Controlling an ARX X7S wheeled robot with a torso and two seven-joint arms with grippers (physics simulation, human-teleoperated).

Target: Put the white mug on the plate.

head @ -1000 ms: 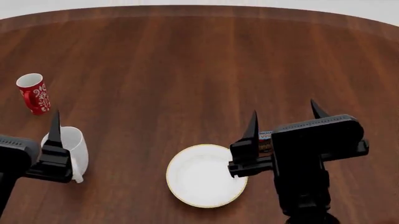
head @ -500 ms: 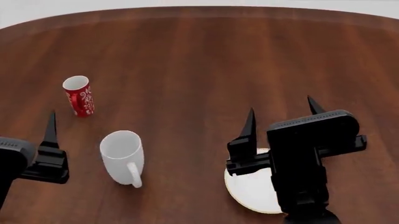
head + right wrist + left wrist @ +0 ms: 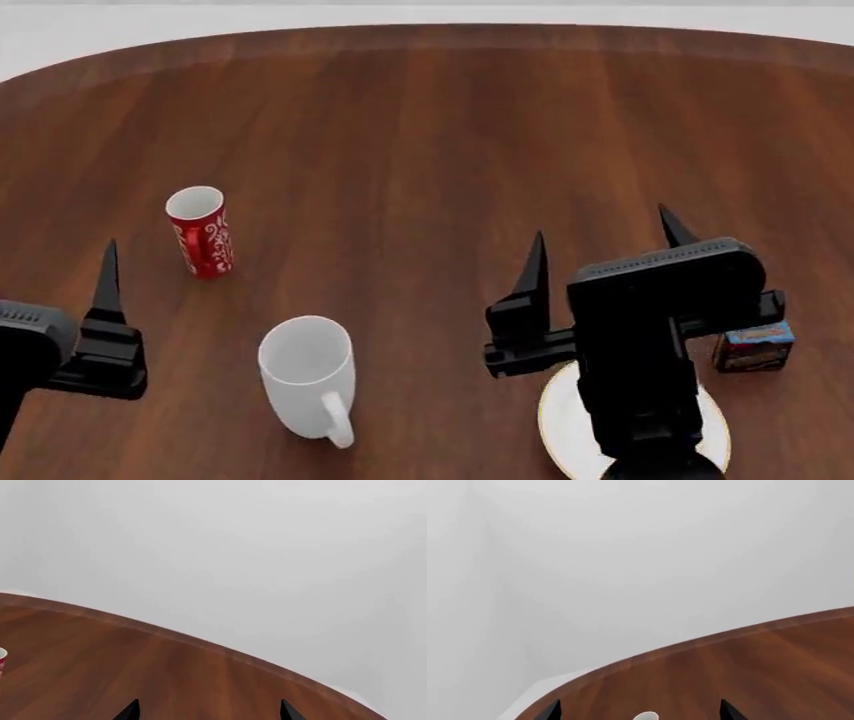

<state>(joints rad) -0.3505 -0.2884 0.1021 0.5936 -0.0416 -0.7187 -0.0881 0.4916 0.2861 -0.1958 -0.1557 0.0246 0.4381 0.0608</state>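
Nearest, low at the edge of the head view: right gripper (image 3: 601, 250) raised on its bulky black arm, fingers pointing up and away, spread wide apart, nothing between them. Directly under that arm, the plate (image 3: 566, 422), mostly hidden, only its white face and tan rim peeking out on both sides. Just beyond the arm's right flank, a small dark box (image 3: 754, 346) on the table (image 3: 427, 130). Left gripper (image 3: 639, 711) low at the other side, only one finger tip (image 3: 108, 270) clear from the head; both tips apart in its wrist view, empty. Between the two grippers, nearer the left, the white mug (image 3: 308, 377), upright, handle toward the camera, apart from both and well off the plate. Beyond the left gripper, the red mug (image 3: 202, 231), upright. Compared with half a second ago: mugs and plate shifted rightward and lower in the head view, box newly visible, arms posed much as before.
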